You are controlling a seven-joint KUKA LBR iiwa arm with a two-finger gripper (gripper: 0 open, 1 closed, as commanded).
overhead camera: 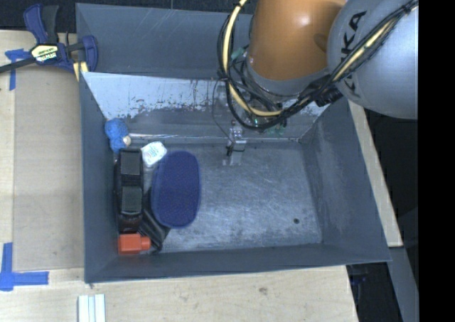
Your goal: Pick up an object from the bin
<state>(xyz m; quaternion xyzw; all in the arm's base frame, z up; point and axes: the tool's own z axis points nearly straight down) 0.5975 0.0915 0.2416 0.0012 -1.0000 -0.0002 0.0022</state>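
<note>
My gripper (234, 148) hangs below the orange cover near the bin's back wall, over bare floor, with nothing seen between its fingertips. A dark blue oval pad (175, 188) lies to its lower left on the bin floor. Left of the pad, a black tool with an orange-red end (132, 200) runs along the left wall. A small white piece (153, 152) and a light blue piece (115, 131) sit at the tool's far end, in the back left part of the bin.
All the loose things are gathered along the left wall. The arm and its orange cover with yellow and black cables hang over the bin's back right.
</note>
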